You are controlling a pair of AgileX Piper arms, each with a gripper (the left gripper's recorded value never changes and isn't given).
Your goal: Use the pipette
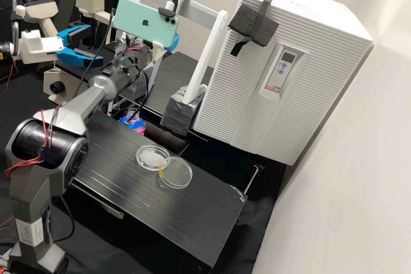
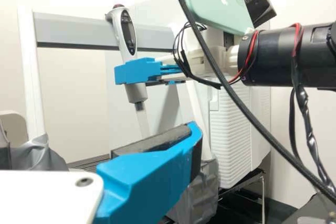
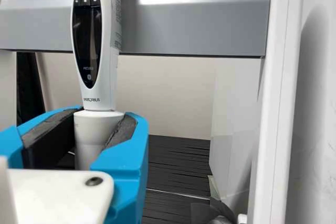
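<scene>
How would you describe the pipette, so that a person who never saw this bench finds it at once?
Beside the white ribbed cabinet stands a white frame with a grey crossbar. The pipette hangs upright at that bar. It alone has a slim grey-white body with a dark display strip, and blue fingers clasp its lower shaft.

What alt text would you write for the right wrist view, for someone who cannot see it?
The right hand grips an upright white pipette by its lower body, one blue finger on each side. Behind the pipette a grey bar runs across to the white post of a stand, with the black bench below.
</scene>
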